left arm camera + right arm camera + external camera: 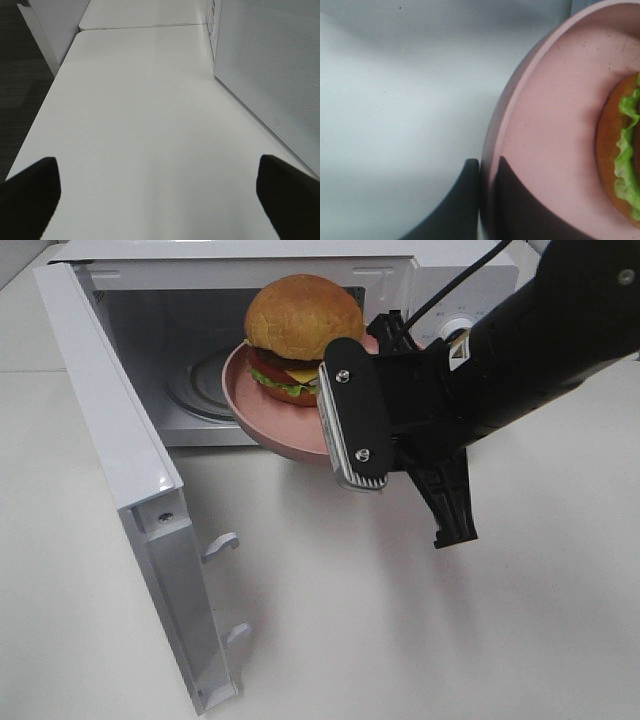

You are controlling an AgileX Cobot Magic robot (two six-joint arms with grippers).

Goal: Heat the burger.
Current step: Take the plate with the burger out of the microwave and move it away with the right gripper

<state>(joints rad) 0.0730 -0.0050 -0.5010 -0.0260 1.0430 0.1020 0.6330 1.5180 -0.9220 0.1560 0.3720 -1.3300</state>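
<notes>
The burger (pixel 303 325), with an orange-brown domed bun, lettuce and cheese, sits on a salmon-pink plate (pixel 262 430). The plate hangs in the air at the mouth of the open microwave (pixel 150 300), with my right gripper (pixel 345 440) shut on its near right rim. The right wrist view shows its dark fingers (pixel 465 205) clamped on either side of the plate rim (pixel 550 125), with the burger's edge (pixel 607 145) beside them. My left gripper (pixel 160 200) is open over bare table, holding nothing, and is out of the exterior view.
The microwave door (pixel 130 460) swings out to the left toward the table's front. A glass turntable (pixel 200 390) lies inside the cavity. The microwave's perforated side wall (pixel 270 65) stands near the left gripper. White table (pixel 330 640) spreads in front.
</notes>
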